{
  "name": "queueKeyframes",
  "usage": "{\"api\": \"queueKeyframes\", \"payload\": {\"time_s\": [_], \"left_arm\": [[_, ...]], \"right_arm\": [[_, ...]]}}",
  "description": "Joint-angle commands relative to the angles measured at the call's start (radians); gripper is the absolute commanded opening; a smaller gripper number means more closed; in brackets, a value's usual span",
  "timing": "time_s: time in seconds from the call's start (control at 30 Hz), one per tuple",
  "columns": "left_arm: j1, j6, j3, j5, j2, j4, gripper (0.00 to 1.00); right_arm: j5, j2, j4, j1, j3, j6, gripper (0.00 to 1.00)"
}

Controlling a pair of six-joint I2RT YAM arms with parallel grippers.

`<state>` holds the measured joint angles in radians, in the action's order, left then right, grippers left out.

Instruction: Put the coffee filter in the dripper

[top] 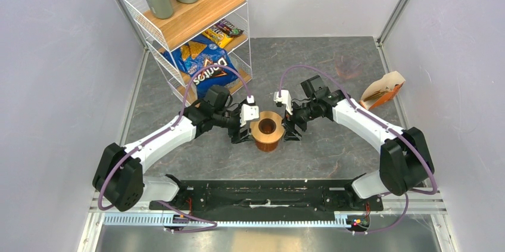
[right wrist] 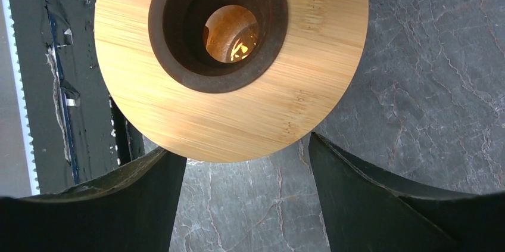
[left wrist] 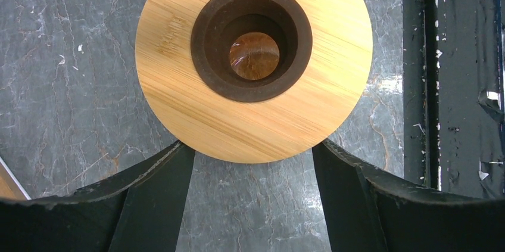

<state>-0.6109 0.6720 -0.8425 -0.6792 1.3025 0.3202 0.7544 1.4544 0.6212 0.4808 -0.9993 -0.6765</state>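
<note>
Our left hand [left wrist: 250,146] and right hand [right wrist: 243,146] both stand part shut at the ring's rim. They flank the wooden ring [left wrist: 250,127], which sits atop the amber beaker [top: 266,142] in the middle of the surface [top: 333,145]. The dripper [top: 348,68] shows only faintly at the far right, well apart, near the filter pack [top: 383,91]. We cannot pick out a loose coffee filter. If either hand nudges the ring's rim, we judge it could slide off or tip the beaker. The two hands also crowd one spot and risk colliding.
</note>
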Motion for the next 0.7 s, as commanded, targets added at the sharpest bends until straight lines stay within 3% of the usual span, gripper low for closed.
{"api": "queueKeyframes", "payload": {"time_s": [0.0, 0.4, 0.67], "left_arm": [[-0.004, -0.022, -0.043, -0.026, 0.0, -0.027, 0.79], [-0.003, -0.005, -0.044, -0.014, -0.001, -0.001, 0.78], [-0.003, 0.01, -0.037, 0.002, -0.008, 0.02, 0.93]], "right_arm": [[0.024, 0.007, -0.033, 0.007, -0.052, 0.01, 0.81], [0.028, 0.021, -0.032, 0.019, -0.054, -0.002, 0.81], [0.009, -0.005, -0.007, 0.02, -0.026, -0.02, 0.89]]}}
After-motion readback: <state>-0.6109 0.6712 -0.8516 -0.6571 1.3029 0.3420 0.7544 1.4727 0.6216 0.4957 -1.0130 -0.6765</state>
